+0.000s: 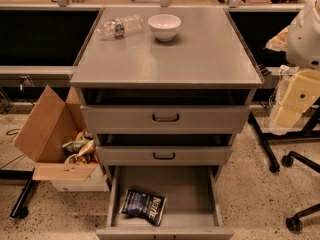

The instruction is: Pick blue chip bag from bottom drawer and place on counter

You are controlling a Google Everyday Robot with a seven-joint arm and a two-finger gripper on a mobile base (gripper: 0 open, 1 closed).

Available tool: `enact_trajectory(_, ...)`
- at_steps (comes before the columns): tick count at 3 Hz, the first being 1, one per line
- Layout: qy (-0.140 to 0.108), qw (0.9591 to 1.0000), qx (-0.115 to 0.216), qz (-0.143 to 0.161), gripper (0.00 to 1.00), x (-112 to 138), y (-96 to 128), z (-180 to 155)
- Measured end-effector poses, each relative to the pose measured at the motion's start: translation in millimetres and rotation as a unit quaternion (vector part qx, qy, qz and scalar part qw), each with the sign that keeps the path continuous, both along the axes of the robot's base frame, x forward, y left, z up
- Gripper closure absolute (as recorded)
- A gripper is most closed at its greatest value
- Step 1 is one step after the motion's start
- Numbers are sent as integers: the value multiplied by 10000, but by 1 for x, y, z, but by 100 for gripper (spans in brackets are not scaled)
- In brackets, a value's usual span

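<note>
The blue chip bag (144, 206) is a crinkled dark navy foil bag with white lettering. It lies flat on the floor of the open bottom drawer (192, 194), towards the front left. The counter (200, 59) is the grey square top of the drawer cabinet, above the drawers. My arm comes in at the right edge, with a white rounded part above and cream blocks below. The gripper (292, 104) hangs there above counter height, to the right of the cabinet, well above and right of the bag. It holds nothing that I can see.
A white bowl (164, 26) and a lying clear plastic bottle (119, 27) sit at the counter's back left. Two upper drawers (165, 117) stand slightly open. An open cardboard box (55, 139) with green and yellow wrappers stands left of the cabinet. Chair legs with castors (295, 159) stand right.
</note>
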State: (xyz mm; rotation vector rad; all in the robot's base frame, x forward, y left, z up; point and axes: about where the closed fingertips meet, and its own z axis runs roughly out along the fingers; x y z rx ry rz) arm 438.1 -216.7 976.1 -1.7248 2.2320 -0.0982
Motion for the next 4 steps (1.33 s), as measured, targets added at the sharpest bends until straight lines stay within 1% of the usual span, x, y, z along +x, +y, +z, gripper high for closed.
enact_trajectory(1, 0, 10000, 0, 1, 0, 0, 0, 0)
enact_trajectory(2, 206, 9996, 24, 199, 0, 4, 15, -38)
enact_trajectory(3, 557, 9970, 210, 493, 0, 6, 40, -112)
enact_trajectory(4, 934, 9925, 469, 629, 0, 2, 63, -198)
